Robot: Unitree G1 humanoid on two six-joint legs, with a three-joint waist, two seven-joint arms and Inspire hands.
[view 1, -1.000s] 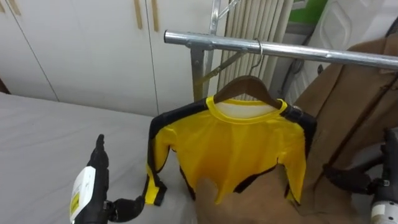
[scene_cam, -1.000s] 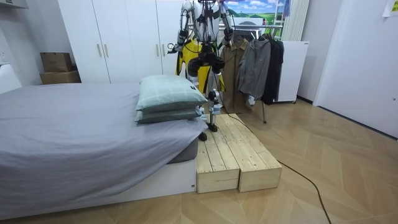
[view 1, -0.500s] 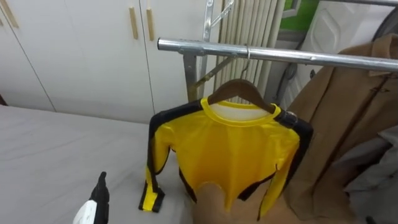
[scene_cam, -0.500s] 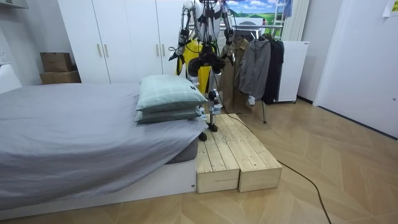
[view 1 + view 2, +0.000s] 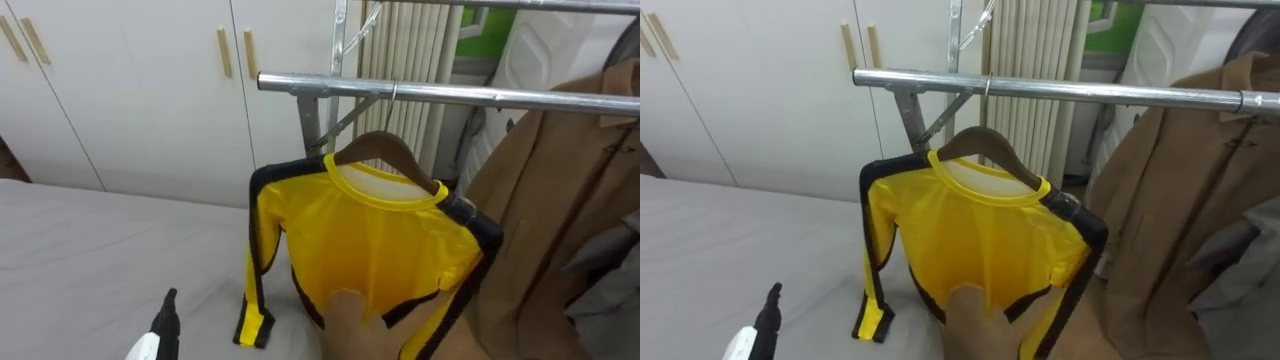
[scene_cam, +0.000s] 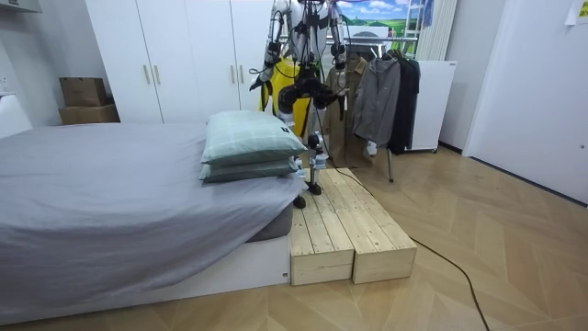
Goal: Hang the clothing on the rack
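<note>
Shirt (image 5: 370, 250) hangs tilted on hanger (image 5: 385, 152), hooked over rail (image 5: 480, 96). Left hand (image 5: 165, 318) is below-left of rail, finger straight, empty. Risk: a nudge could slide the hook off the rail's open end.

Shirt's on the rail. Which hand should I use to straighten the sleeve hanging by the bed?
Left, probably. The left hand sits low over the bed, close beside the dangling sleeve of the yellow shirt, on the robot's left side.
</note>
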